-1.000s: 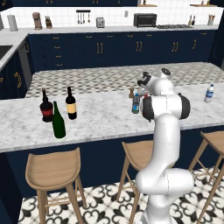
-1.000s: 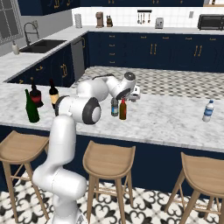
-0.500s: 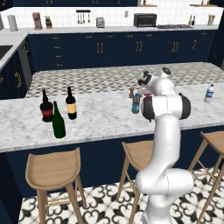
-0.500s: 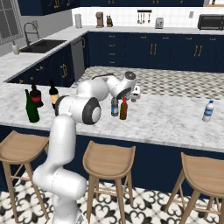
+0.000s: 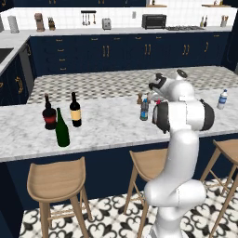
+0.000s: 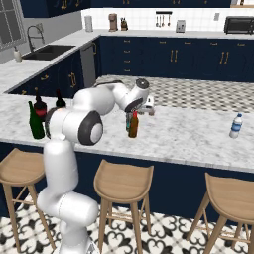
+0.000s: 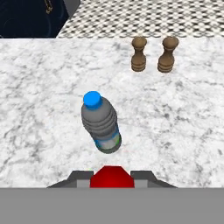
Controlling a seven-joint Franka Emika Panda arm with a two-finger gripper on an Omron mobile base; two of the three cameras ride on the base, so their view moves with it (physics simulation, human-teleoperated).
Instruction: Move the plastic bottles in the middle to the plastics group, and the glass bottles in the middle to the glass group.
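Seen from the hand, my gripper (image 7: 111, 177) is shut on the red cap of the amber glass bottle (image 6: 133, 127), one fingertip (image 7: 81, 176) on each side. The bottle stands upright on the island counter (image 6: 188, 136), under the gripper (image 6: 135, 112). Just beyond it stands the small bluish plastic bottle (image 7: 101, 123) (image 5: 144, 109) with a blue top. Far right on the counter is the whitish water bottle (image 6: 235, 126) (image 5: 222, 99). At the left, the tall green bottle (image 5: 62, 128) stands next to the two wine bottles (image 5: 49, 114) (image 5: 75, 110).
Two small wooden shakers (image 7: 139, 54) (image 7: 168, 54) stand behind the bluish bottle, near the counter's far edge. Wooden stools (image 6: 123, 181) line the near side of the island. Bare marble lies between the middle bottles and the water bottle.
The fingers have closed onto the amber bottle's red cap. The arm has moved, and the bottles stay where they were.
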